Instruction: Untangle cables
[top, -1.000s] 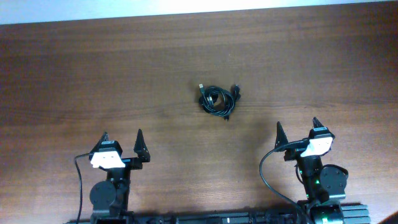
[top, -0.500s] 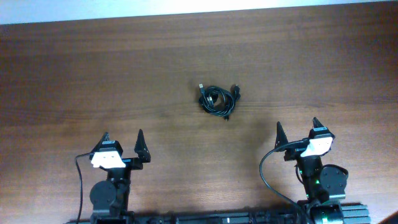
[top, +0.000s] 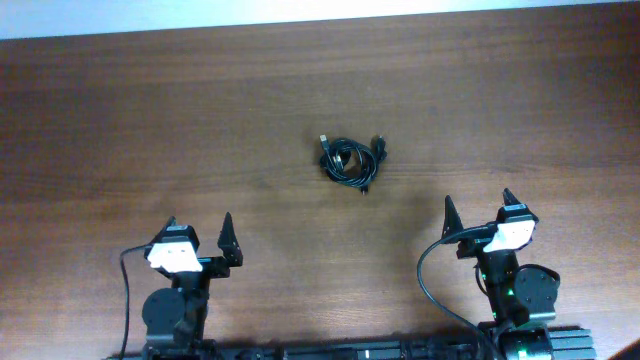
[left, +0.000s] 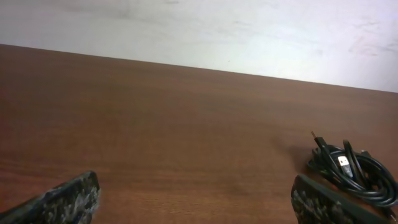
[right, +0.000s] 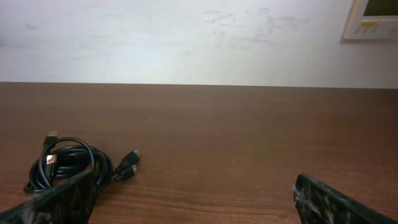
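There is one table, and on it one bundle of cables; the number of cords in that knot cannot be told, since they overlap. Four plug ends show from the right wrist: two metal-tipped plugs and two dark plugs. Two grippers are in view, the left gripper and the right gripper, each with two fingers, so four in all. Two thicker arm cords show, one per arm. One panel hangs on the wall.
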